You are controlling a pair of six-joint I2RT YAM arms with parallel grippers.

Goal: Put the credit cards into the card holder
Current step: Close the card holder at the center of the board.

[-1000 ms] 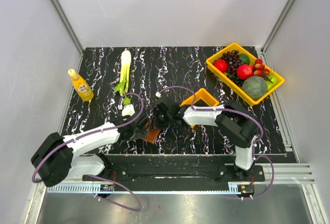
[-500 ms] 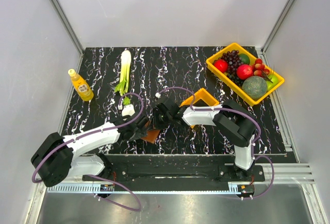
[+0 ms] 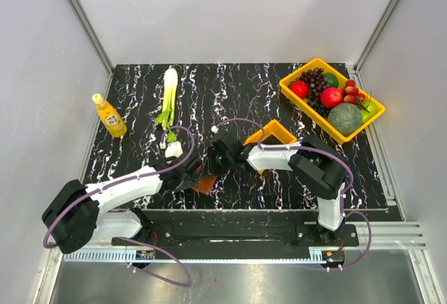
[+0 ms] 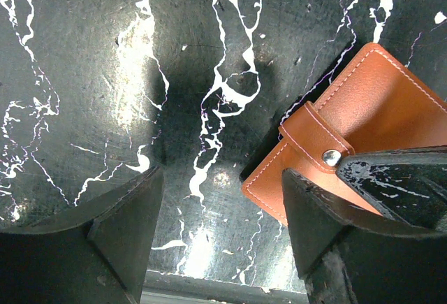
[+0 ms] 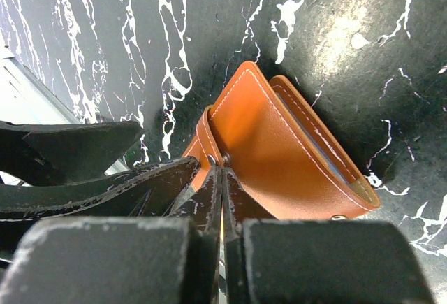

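Our right gripper (image 5: 222,178) sat closed at the card holder's (image 5: 279,157) snap strap (image 5: 202,143), and our left gripper (image 4: 220,206) stood open around its corner. Best, we judged, to brace with the left and peel the strap slowly.

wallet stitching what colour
White, on the orange-brown wallet; clearest in the left wrist view.

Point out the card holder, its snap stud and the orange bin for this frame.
card holder (image 4: 380,101): left wrist view, on its brown outer face.
snap stud (image 4: 331,156): left wrist view, on the metal button at the strap's end.
orange bin (image 3: 283,128): top external view, on its far right rim.
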